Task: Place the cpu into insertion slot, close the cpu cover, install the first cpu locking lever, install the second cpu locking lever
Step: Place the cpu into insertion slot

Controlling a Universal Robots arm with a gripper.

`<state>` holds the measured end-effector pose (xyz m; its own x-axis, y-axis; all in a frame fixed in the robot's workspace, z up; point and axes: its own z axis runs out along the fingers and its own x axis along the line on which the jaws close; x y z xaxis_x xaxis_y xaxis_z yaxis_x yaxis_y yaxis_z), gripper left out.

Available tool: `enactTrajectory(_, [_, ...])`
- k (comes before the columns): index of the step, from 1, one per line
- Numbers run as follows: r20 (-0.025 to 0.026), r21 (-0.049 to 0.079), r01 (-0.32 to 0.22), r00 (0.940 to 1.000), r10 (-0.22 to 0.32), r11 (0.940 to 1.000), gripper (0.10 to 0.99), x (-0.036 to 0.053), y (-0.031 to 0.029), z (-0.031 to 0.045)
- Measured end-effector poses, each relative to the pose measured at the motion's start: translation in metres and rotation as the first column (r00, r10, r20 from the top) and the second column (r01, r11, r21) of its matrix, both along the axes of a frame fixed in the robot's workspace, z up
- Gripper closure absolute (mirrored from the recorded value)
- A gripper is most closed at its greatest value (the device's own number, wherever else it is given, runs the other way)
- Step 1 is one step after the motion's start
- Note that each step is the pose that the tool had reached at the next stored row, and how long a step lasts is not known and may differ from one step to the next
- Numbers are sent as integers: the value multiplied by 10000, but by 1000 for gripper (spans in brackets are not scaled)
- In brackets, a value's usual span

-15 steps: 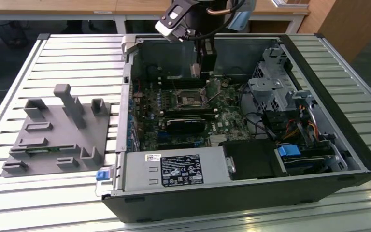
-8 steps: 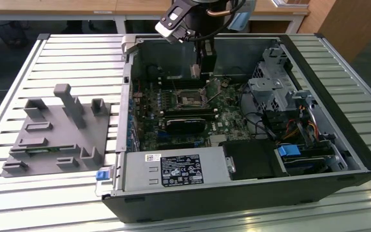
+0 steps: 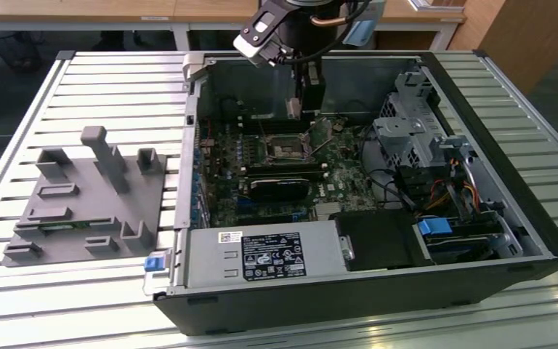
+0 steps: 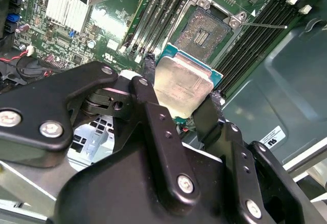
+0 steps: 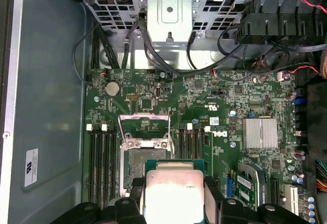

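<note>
Step in hand: placing the cpu, which is not yet seated. The table (image 3: pixel 114 87) is carrying an opened computer case (image 3: pixel 357 298). A grey parts fixture (image 3: pixel 75 211) is lying at the exterior view's left of the case, well apart from the work. Inside the case the motherboard (image 5: pixel 225 96) is lying exposed.

The hand (image 4: pixel 182 87) is reaching down into the far part of the case, clamping the cpu (image 5: pixel 172 191) by opposite edges. The chip is hanging above the board, overlapping one edge of the insertion slot (image 4: pixel 207 29) without being centred on it. The cover frame (image 5: pixel 145 129) is standing open, leaving the socket bare.

Judgement: seating is calling for the chip to be squared over the socket and kept level. Memory slots (image 5: pixel 99 168) are flanking the socket closely, and a thin lever (image 4: pixel 265 25) is lying just beside it.
</note>
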<state>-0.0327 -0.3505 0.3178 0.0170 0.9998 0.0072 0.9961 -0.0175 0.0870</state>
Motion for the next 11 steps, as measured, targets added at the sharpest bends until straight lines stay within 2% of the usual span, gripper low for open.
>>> enactTrajectory(11, [0,-13,0,10000,0,10000,545,0,0,-30])
